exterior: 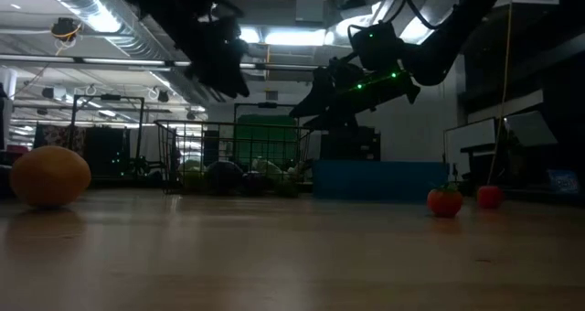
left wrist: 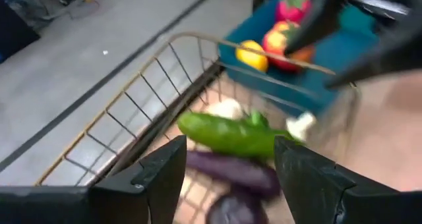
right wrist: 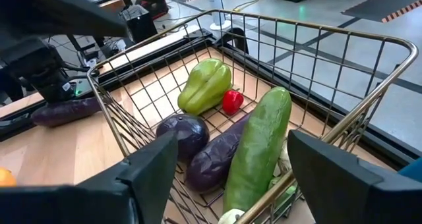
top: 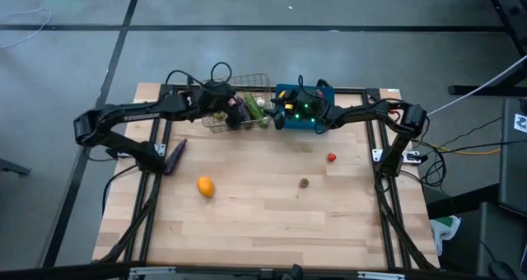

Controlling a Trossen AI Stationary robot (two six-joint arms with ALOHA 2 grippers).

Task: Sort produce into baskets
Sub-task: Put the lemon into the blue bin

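Nearby, loose orange [top: 205,186], eggplant [top: 175,156], tomato [top: 331,157] on table [top: 247,222]

table [top: 263,222]: pale wood planks showing matt grain | wire basket [right wrist: 316,59]: thin metal rod gleaming brassy | bin [left wrist: 336,92]: solid blue plastic looking smooth | cucumber [right wrist: 258,148]: looking smooth, faintly glossy | eggplant [right wrist: 186,134]: shining dark purple

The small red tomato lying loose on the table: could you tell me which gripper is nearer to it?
Right. The right gripper hovers over the blue bin, fairly close to the red tomato. The left gripper is over the wire basket, farther away.
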